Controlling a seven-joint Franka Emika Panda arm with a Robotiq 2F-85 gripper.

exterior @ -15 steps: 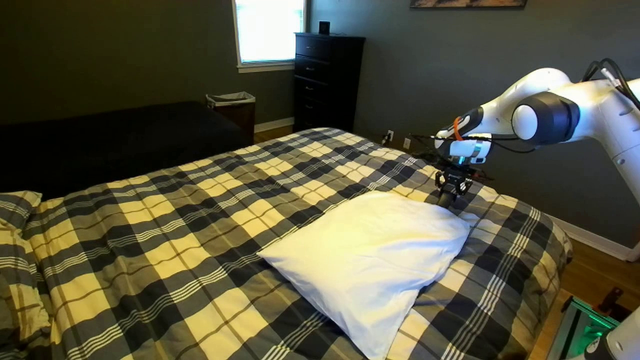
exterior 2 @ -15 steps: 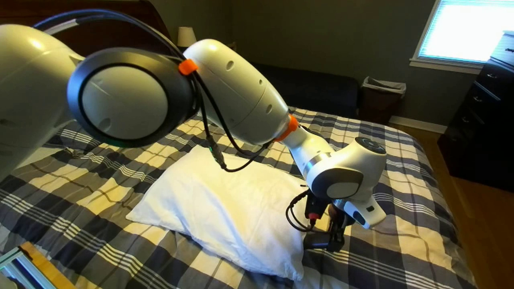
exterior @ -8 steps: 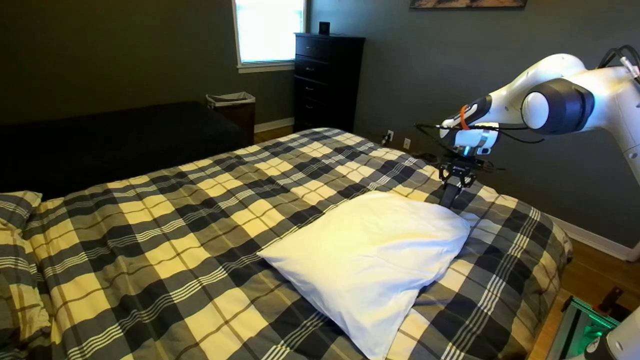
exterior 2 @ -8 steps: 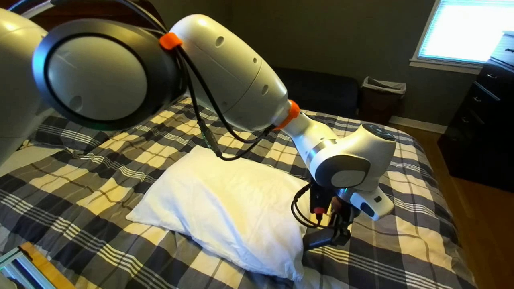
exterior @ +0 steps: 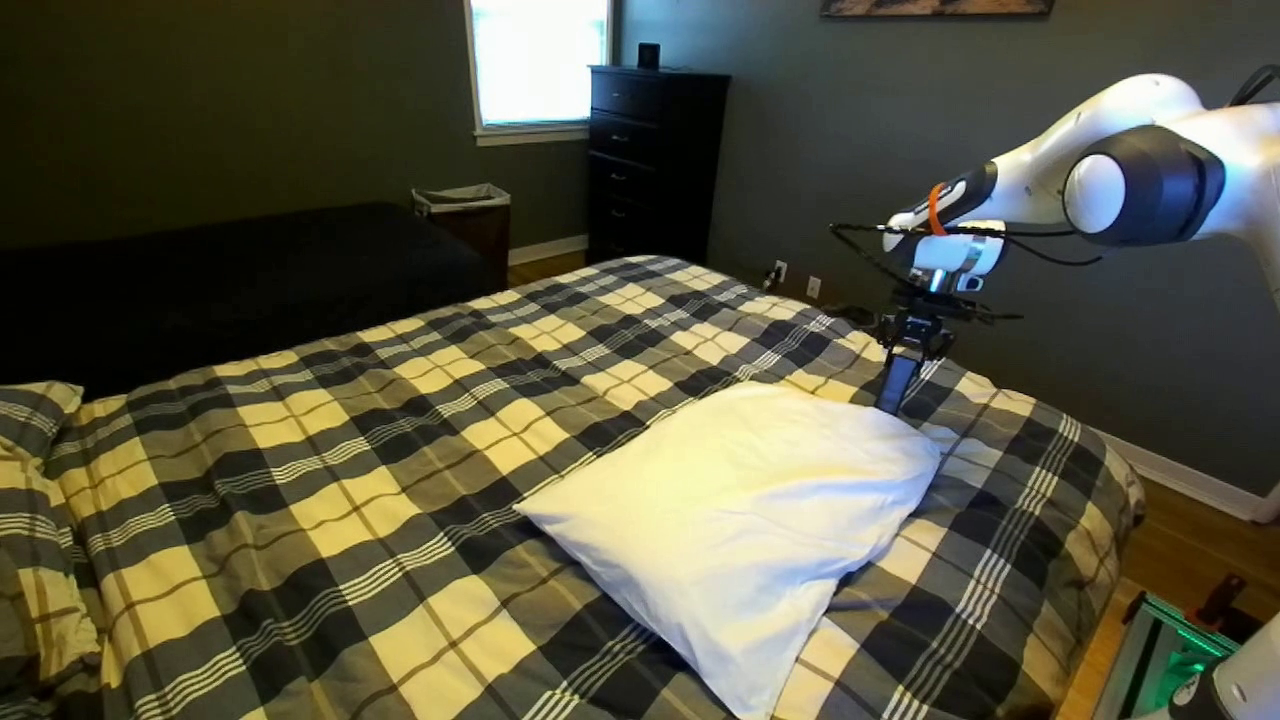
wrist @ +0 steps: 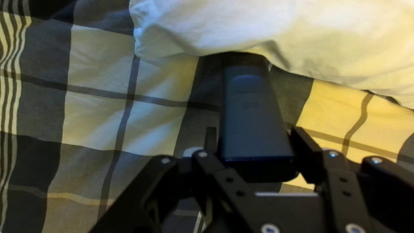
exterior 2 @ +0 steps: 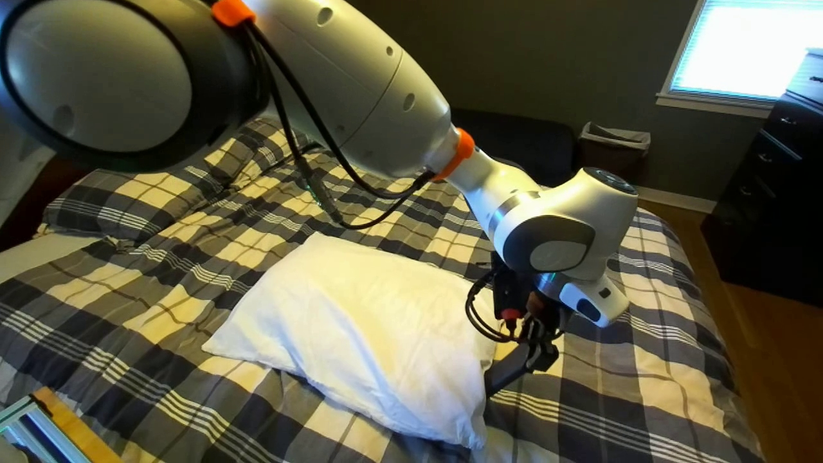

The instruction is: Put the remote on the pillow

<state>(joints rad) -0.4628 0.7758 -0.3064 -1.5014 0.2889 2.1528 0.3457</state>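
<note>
Wrist view shows the remote (wrist: 254, 119) as a smooth, dark, rectangular bar with a patch of tiny marks on its face, a detail too small for the exterior views. It is pinched by its sides in the end effector (wrist: 257, 142), whose fingers (wrist: 305, 152) have only its body between them. Its far end sits right at the puckered edge of the pillow (wrist: 258, 22); whether they touch cannot be told. Both exterior views add the remote's downward tilt and the pillow's broad shape: soft, creased white cloth with pointed corners, on rumpled plaid bedding (exterior: 330, 500).
</note>
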